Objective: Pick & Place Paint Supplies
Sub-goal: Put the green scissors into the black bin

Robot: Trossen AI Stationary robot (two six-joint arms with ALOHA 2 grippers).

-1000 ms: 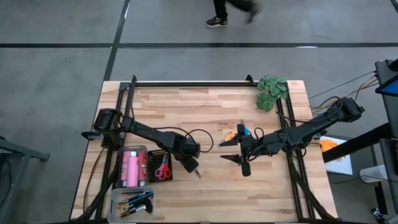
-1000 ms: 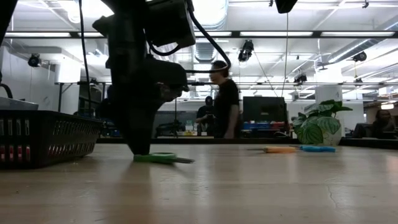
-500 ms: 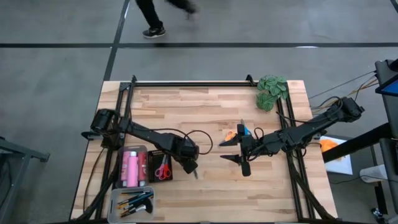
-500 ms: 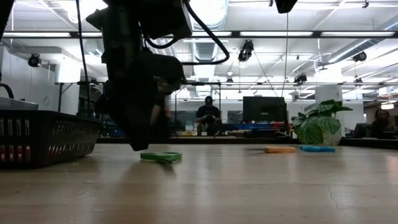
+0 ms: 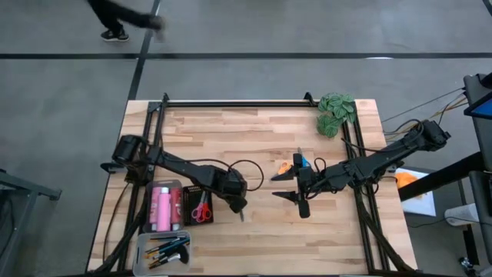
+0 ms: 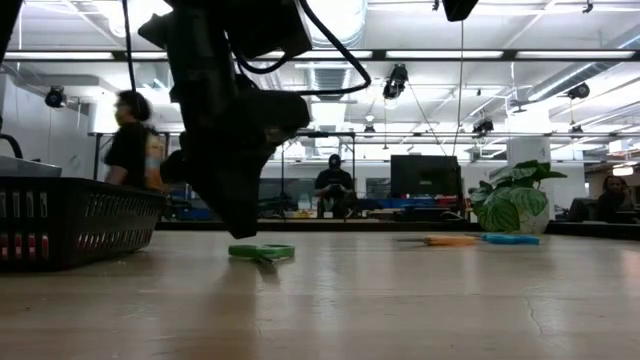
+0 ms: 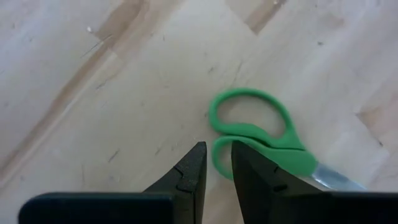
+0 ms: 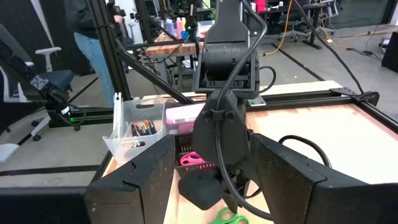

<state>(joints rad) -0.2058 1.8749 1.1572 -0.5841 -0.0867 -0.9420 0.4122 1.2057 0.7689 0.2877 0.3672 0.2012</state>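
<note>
**Green scissors just off the left fingertips**

Green scissors (image 7: 261, 140) lie flat on the table (image 5: 261, 135), one handle loop touching or just beside the left gripper (image 7: 216, 163), whose jaws stand nearly closed with nothing between them; I judge it is lining up a pinch. Left of the scissors sits the black basket (image 5: 201, 208), apparently their destination. Farther off, the right gripper (image 5: 296, 187) waits part-open, empty.
</note>
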